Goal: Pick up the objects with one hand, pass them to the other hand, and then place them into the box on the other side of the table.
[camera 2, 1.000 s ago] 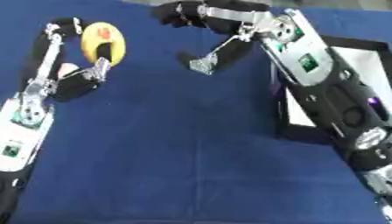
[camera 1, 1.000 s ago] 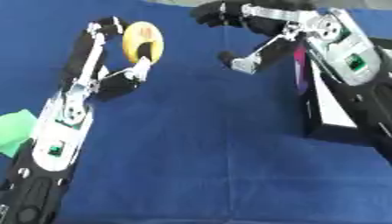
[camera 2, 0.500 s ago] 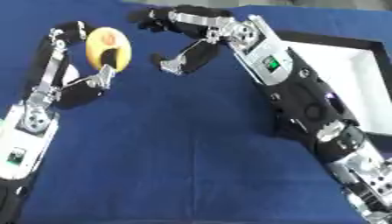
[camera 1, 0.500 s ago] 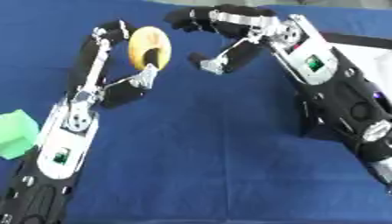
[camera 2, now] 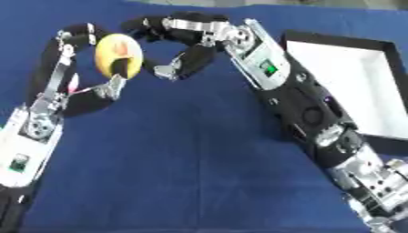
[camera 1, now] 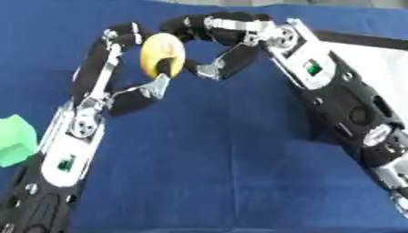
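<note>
A round yellow object (camera 1: 162,54) with a small red mark is held above the blue table by my left hand (camera 1: 127,68), whose fingers and thumb curl around it. My right hand (camera 1: 209,50) reaches in from the right and sits right beside the yellow object, fingers spread on either side of it; whether they touch it I cannot tell. The black box with a white inside (camera 2: 350,82) stands at the right edge of the table.
A green object (camera 1: 14,139) lies at the left edge of the blue tablecloth (camera 1: 215,182). My right forearm crosses in front of the box's left wall.
The right hand has moved left toward the yellow object and now flanks it. The left hand has carried the object a little toward the centre. The camera view has barely shifted.
</note>
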Controlling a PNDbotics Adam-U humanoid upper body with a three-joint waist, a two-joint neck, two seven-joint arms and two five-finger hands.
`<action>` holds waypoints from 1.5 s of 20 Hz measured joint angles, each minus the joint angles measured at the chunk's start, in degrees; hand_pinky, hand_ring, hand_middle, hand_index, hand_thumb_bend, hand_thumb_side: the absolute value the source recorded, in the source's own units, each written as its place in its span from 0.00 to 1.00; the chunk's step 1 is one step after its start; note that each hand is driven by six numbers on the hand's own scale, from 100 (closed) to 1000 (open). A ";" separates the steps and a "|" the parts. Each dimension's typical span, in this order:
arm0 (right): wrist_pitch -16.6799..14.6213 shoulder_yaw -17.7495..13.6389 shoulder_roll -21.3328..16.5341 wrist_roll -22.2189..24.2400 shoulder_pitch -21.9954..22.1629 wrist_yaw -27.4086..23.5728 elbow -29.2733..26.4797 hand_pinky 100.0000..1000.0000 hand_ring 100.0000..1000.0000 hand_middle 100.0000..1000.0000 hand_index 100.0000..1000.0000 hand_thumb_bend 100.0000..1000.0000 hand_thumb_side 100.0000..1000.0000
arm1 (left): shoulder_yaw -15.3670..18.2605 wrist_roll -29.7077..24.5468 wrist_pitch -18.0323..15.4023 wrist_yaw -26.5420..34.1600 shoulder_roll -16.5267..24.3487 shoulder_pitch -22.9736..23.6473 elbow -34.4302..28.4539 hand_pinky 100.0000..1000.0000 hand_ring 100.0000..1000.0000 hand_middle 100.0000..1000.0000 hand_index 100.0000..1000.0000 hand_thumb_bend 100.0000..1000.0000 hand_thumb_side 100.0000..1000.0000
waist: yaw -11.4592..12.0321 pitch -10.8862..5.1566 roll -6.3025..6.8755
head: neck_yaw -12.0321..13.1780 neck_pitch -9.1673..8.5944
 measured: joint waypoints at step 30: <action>1.04 0.11 0.01 -1.52 0.11 -2.45 -0.50 0.95 1.00 0.64 0.61 0.00 0.02 | -0.63 4.29 1.38 0.65 -1.46 -1.51 4.09 0.83 0.64 0.47 0.56 0.00 0.29 | -0.19 0.01 -0.07 | -0.62 1.00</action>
